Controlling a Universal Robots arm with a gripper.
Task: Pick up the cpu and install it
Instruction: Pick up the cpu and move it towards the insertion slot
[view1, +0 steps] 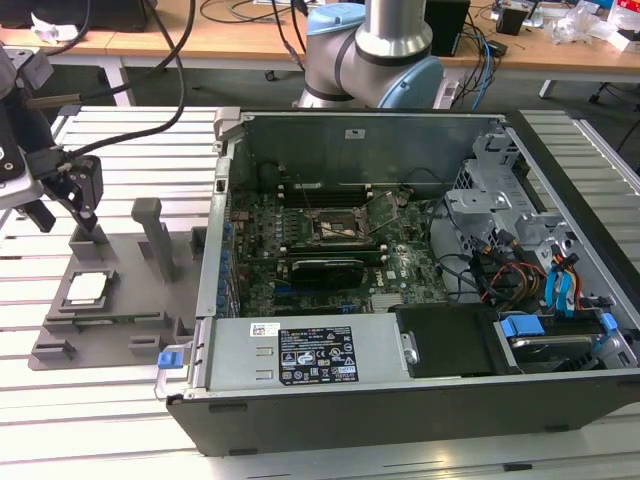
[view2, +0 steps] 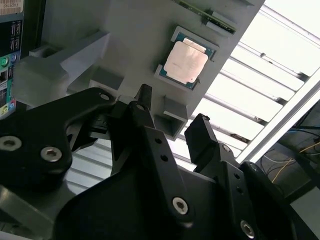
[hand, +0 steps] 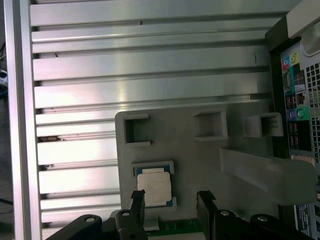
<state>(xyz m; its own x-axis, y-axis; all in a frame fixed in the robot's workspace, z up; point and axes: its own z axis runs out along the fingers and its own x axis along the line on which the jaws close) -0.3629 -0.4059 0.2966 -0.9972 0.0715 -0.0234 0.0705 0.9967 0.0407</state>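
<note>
Gripper (view1: 62, 212): positioned above the grey fixture tray (view1: 130, 322), over the tray edge farther from the exterior camera. The jaws stand apart with nothing between them. Both black fingers are clear of the tray surface, as both wrist views confirm (view2: 172, 107) (hand: 171, 196).

The cpu (view1: 85, 288): seated flat in a shallow square recess of the fixture tray, on the side of the tray farther from the computer case (view1: 400, 425). Silvery top plate faces up, darker rim visible all round. It is not in contact with the gripper. In the first wrist view the cpu (hand: 154, 187) lies just beyond the fingertips, closer to one finger than to the other. In the second wrist view it (view2: 186, 58) lies well beyond the fingertips.

Fixture tray: rests on the slatted metal table (view1: 80, 425), just beside the open case. An upright post (view1: 150, 235) rises from the tray between the cpu and the case.

Computer case: lies open on the table, motherboard exposed. The dark socket frame (view1: 340, 228) sits near the middle of the board.
</note>
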